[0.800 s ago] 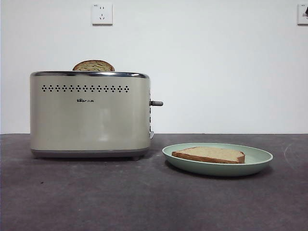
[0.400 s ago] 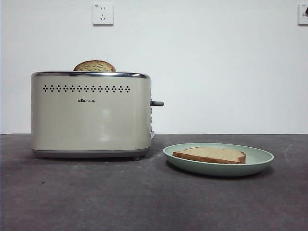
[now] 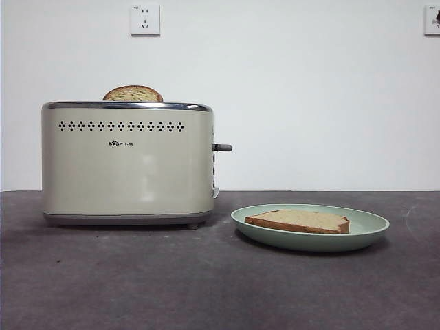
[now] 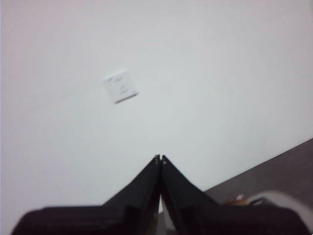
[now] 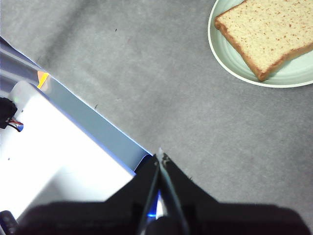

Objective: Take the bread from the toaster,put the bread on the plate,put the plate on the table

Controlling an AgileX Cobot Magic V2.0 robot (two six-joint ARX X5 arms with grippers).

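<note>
Dark grey-brown and matte, the surface [image 3: 137, 289] fills the foreground of the front view, bare and faintly scuffed nearest the camera. Farther back on it, to the right, sits the pale green plate [image 3: 364, 230], shallow and round with a raised rim. The bread [image 3: 298, 221] lies flat inside the plate, pale tan on its face with a darker brown crust edge toward the camera. To the left, and a little farther back, stands the cream toaster [image 3: 127, 165], apart from the plate, with a chrome top rim, a row of small dot vents, a tiny logo and a grey lever [image 3: 223, 147] on the side facing the plate. A second slice [image 3: 133, 94] with a rounded, speckled brown top pokes up from the toaster's slot. Behind everything is a white wall with a socket plate [image 3: 145, 19] high up.

Neither arm appears in the front view. The right gripper [image 5: 160, 157] hangs above the bare surface with its jaws pressed together and nothing between them, well apart from the plate and bread at the far corner of its view; a white and blue-edged panel [image 5: 58, 147] lies beside it. The left gripper [image 4: 160, 158] points at the wall, its jaws likewise closed tip to tip and empty.
</note>
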